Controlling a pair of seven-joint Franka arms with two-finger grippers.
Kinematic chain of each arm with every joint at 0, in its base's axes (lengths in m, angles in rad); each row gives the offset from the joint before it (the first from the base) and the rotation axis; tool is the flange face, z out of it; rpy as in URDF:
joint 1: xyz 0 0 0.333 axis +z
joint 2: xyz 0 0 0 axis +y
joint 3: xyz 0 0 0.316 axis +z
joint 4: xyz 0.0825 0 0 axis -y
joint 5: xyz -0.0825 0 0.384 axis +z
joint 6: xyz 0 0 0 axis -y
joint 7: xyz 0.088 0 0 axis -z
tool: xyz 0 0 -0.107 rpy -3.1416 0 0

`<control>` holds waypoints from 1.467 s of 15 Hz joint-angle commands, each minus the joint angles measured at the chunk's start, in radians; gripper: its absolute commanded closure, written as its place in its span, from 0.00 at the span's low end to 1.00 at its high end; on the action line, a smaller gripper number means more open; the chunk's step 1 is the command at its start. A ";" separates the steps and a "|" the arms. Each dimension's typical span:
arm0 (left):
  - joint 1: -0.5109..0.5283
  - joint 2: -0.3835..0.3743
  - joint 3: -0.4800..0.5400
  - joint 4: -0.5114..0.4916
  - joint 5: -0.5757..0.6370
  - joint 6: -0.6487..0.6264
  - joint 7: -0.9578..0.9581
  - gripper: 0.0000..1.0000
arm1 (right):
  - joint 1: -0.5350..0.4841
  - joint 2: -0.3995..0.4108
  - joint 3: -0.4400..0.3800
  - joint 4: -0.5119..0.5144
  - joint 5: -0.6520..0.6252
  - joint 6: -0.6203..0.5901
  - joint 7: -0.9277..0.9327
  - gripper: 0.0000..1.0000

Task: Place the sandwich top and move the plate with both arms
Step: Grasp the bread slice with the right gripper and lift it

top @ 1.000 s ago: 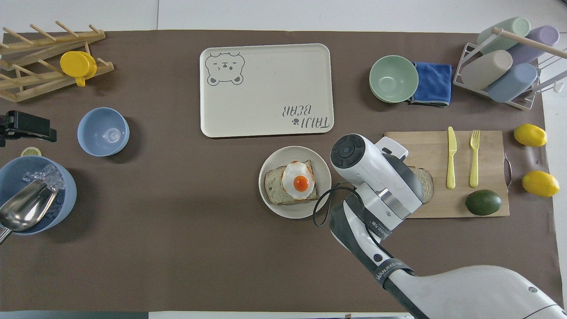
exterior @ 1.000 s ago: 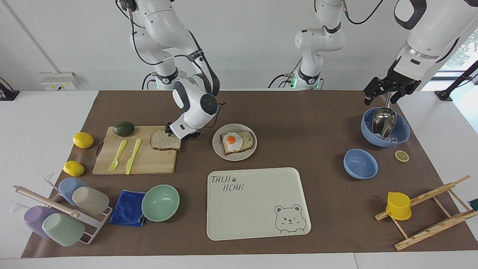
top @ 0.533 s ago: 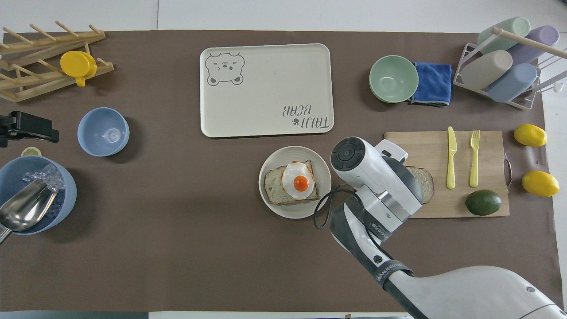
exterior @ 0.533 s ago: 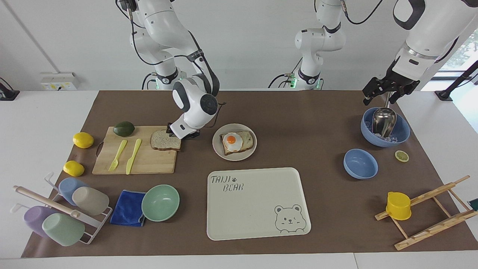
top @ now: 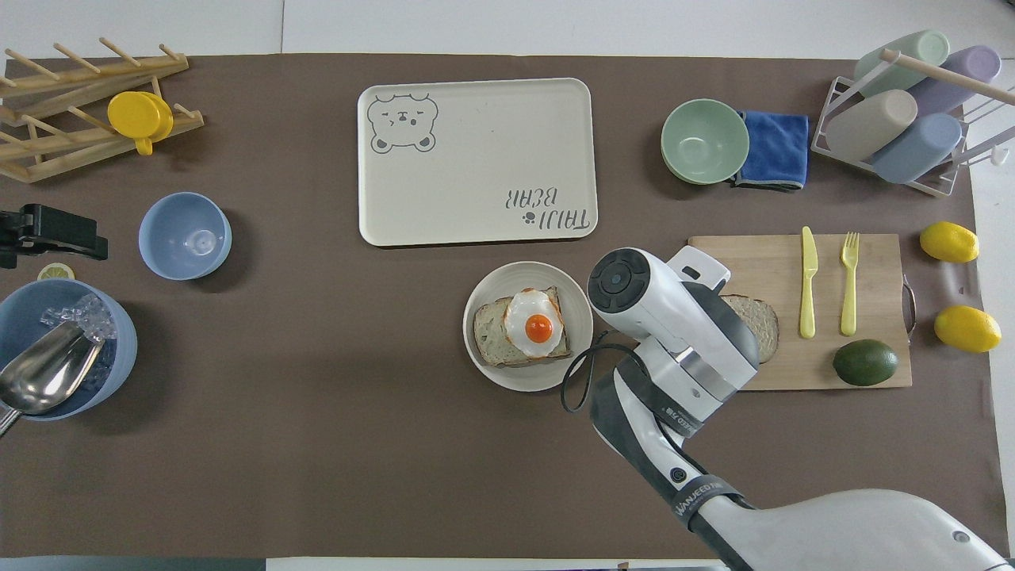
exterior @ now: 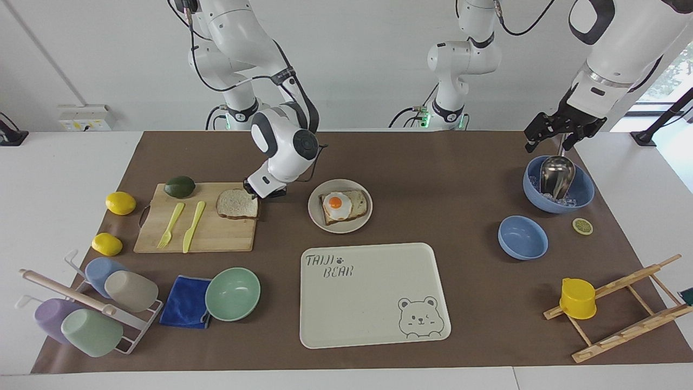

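1. Wooden cutting board, toward the right arm's end of the desk: the sandwich top lies flat on it, at the corner nearest the plate. Count: one top slice, one fork, one knife, one avocado on the board, and two lemons beside it.
2. Right hand is low at the slice's edge on the plate's side. Gripping or not: can't tell.
3. Handling, my read: the bread is light, soft and floppy, and it crumbles if pinched hard. Take it by the crust edge with light force and keep it level.
4. One plate sits just beside the board, nearer to the robots than the tray. It carries one egg-topped slice. It looks stiff, smooth and probably slippery, so grip the rim on two edges, one hand each.
5. Left hand waits over the blue bowl holding the scoop. Grip state: open.
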 commanded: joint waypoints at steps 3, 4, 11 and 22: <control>-0.008 -0.044 0.003 -0.055 0.012 0.008 -0.011 0.00 | -0.001 0.084 0.099 0.309 -0.013 -0.242 0.003 1.00; -0.008 -0.044 0.003 -0.055 0.012 0.010 -0.011 0.00 | -0.001 0.109 0.142 0.375 -0.015 -0.291 0.003 1.00; 0.007 -0.045 0.005 -0.062 0.011 0.016 -0.008 0.00 | 0.068 0.145 0.273 0.443 0.022 -0.272 0.038 1.00; 0.033 -0.045 0.016 -0.068 0.011 0.038 -0.008 0.00 | 0.119 0.200 0.274 0.443 0.106 -0.120 0.211 1.00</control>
